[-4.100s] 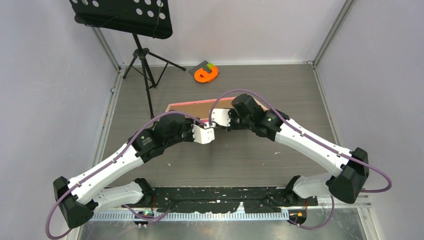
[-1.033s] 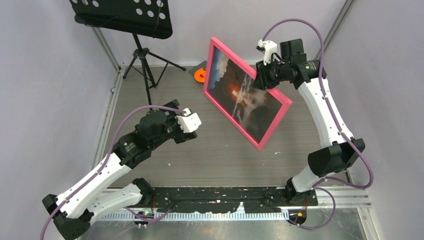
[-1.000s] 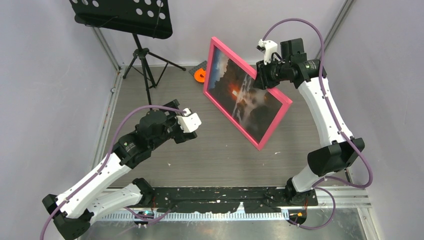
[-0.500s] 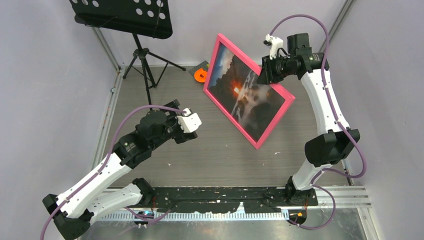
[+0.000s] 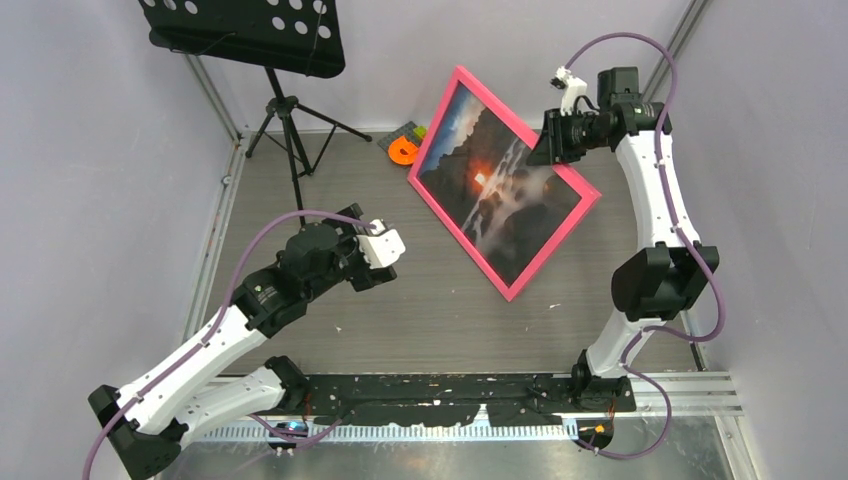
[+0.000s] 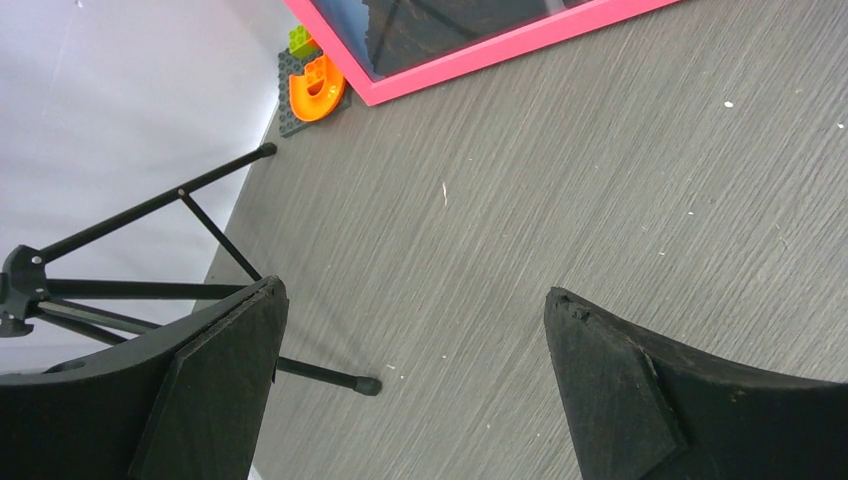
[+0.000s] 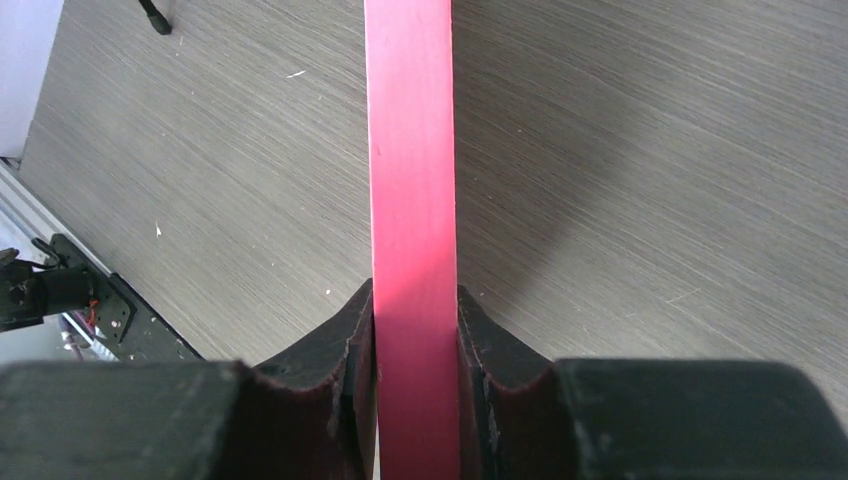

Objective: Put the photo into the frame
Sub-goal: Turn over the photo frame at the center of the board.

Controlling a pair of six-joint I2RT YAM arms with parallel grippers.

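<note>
The frame (image 5: pixel 555 247) is a large pink-bordered rectangle, raised on edge and tilted, with its lower corner close to the table. The photo (image 5: pixel 500 190), a sunset seascape, sits inside it and faces the top camera. My right gripper (image 5: pixel 548 140) is shut on the frame's upper right edge. In the right wrist view the pink edge (image 7: pixel 412 150) runs straight up between the two closed fingers of that gripper (image 7: pixel 415 300). My left gripper (image 5: pixel 385 247) hovers open left of the frame, holding nothing. Its wrist view shows the wide-open left gripper (image 6: pixel 413 290) over bare table, with the frame's corner (image 6: pixel 480 62) at the top.
A black music stand (image 5: pixel 290 130) on a tripod stands at the back left, one leg (image 6: pixel 320 375) near my left fingers. An orange piece on a dark baseplate (image 5: pixel 403 150) lies behind the frame. Walls close in on three sides, and a black rail (image 5: pixel 450 390) runs along the near edge.
Four seconds ago both grippers met at the frame held up off the table, tilted nearly on edge. Over the last second the right arm has carried the frame higher and rightward, turning it. The left arm barely moved.
</note>
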